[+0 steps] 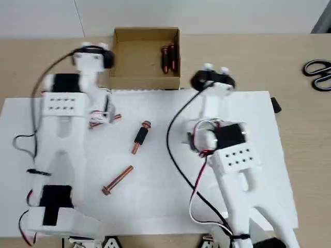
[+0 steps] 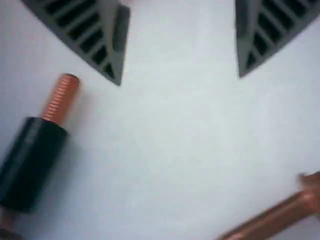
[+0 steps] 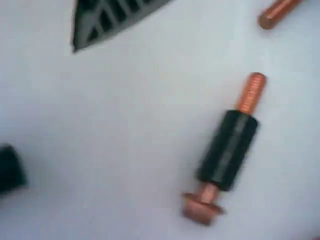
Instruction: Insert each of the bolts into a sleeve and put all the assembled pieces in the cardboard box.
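You have 2 assembled pieces [image 1: 168, 58] in the cardboard box [image 1: 135, 57], 1 more on the white sheet [image 1: 155, 206], and 2 bare bolts [image 1: 118, 180].
The brown box stands open-topped just past the sheet's far edge. Your 2 boxed pieces lie side by side against its right wall, copper with dark sleeves. The loose assembled piece [image 1: 140, 137] lies flat near the sheet's middle. Its black sleeve [image 3: 227, 150] wraps the copper shank, with the flanged head toward the box and the threaded tip sticking out the other end. One bare bolt lies flat on a diagonal, nearer you and apart from that piece, head toward the sheet's near edge.
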Controlling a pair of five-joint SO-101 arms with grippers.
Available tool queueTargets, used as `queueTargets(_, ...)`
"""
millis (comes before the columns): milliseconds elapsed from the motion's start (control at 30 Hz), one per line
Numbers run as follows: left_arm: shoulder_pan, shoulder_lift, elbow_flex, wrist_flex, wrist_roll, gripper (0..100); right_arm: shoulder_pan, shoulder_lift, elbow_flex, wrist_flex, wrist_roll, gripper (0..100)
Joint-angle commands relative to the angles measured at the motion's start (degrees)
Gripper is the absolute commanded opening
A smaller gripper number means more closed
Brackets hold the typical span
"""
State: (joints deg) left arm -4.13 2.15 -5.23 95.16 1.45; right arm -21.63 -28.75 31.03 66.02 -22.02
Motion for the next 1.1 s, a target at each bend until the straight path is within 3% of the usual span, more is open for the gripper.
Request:
queueTargets(0, -2.29, -2.90, -1.98, 0.53, -0.26, 15, -4.44, 2.15, -2.99, -7.16, -0.44, 11.8)
queueTargets(167, -4.57, -3.34, -0.84, 0.44, -0.09, 14, -8.75, 10.33, -5.98, -12.26, -0.97, 11.8)
queueTargets(467, -8.18, -3.34, -0.84, -0.26, -0.26, 14, -11.74, 31.60, -26.02, -10.77, -2.55, 11.9)
queueTargets(800, -13.54, -3.34, -0.75, -3.69, -0.44, 14, -19.47, 47.87, -48.44, 6.29, -10.29, 12.0)
queueTargets(1067, -15.56, -3.34, -0.75, -3.78, -0.44, 14, -21.14, 52.44, -56.09, 16.22, -16.53, 12.0)
